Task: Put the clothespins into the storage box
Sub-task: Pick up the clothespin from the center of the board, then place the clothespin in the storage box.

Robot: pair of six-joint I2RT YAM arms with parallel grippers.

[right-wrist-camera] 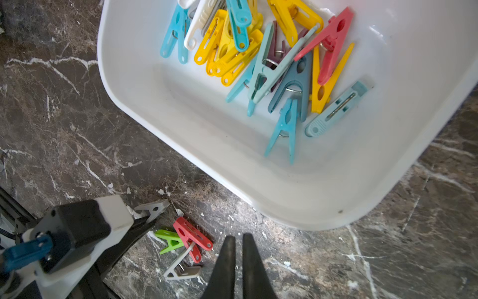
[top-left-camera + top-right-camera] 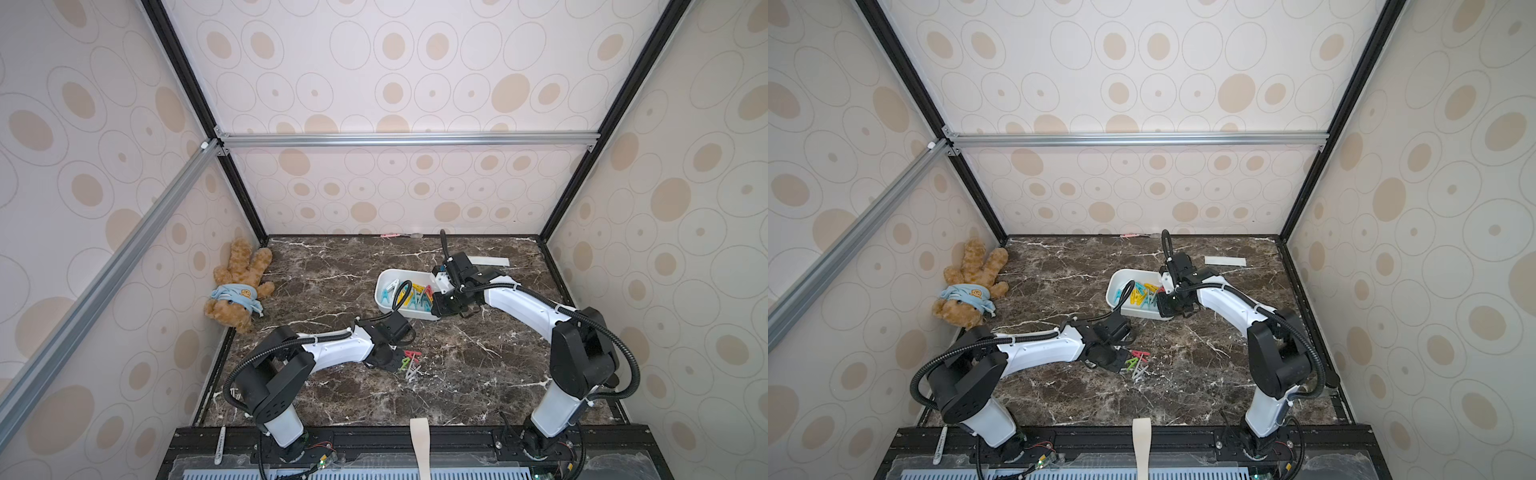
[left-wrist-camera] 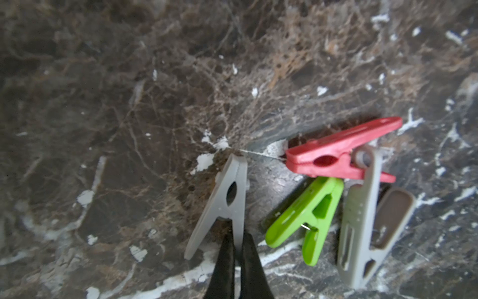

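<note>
Grey clothespin (image 3: 227, 196): matte, A-shaped, tip away from left gripper (image 3: 236, 234), long axis along fingers (image 3: 224, 259); one leg clenched. Right gripper (image 1: 239, 239) clenched, empty.

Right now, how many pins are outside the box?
4. The left tool pinches one grey pin; a red pin, green pin and other grey pin lie beside it on the table. More may hide.

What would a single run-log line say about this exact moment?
left fingers: shut on grey clothespin | right fingers: shut, empty, beside storage box | table: red clothespin, green clothespin, second grey clothespin
</note>
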